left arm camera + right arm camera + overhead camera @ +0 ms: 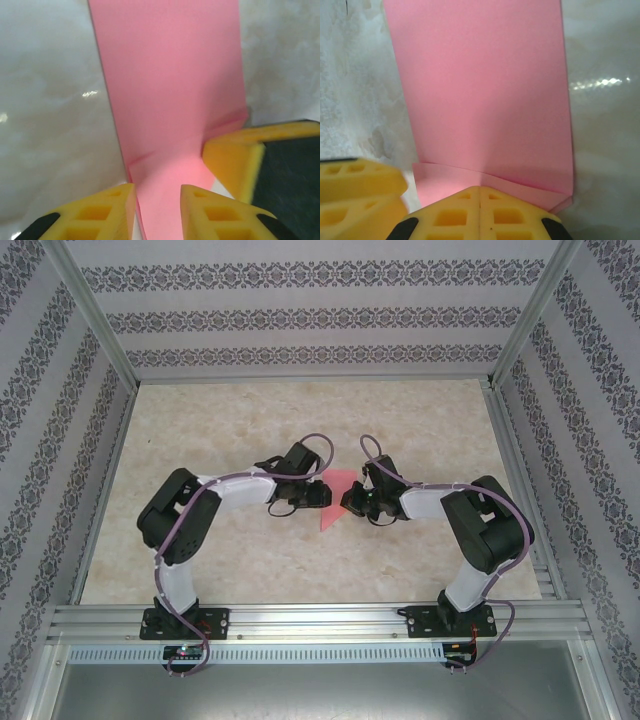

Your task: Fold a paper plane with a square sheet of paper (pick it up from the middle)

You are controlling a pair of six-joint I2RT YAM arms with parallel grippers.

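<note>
Left jaws astride paper (170, 90), right jaws seemingly pinching

Paper sheet (331, 512) pink; gripper fingers (107, 215) yellow; table (250, 420) marbled beige; walls (300, 315) floral-striped.

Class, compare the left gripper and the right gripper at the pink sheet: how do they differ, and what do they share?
The left gripper has its jaws apart; the right gripper has them shut tip to tip. The square sheet of paper lies loose in the left gripper's gap, while the right gripper seems to pinch its edge. Both are yellow-tipped and work the same sheet.
</note>
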